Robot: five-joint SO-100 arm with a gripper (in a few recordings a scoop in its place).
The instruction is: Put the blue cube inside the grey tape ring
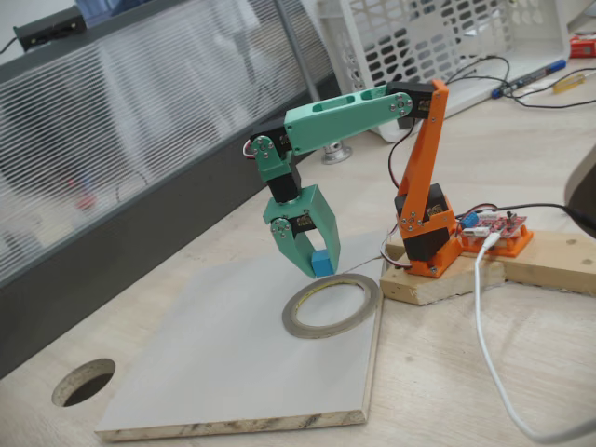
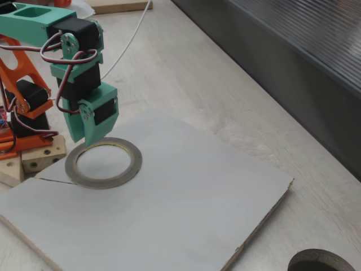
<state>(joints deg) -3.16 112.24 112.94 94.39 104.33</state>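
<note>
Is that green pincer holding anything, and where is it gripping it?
Yes: the pincer pinches the blue cube by its opposite sides, at its fingertips.

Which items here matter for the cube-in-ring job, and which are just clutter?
Job:
- small bright blue cube, held in the teal two-finger gripper
- flat grey tape ring with a yellowish inner rim, on the pale board

Lying about:
- dark round hole in the wooden tabletop
- white perforated plastic basket
- blue marker pen
- white cable
</note>
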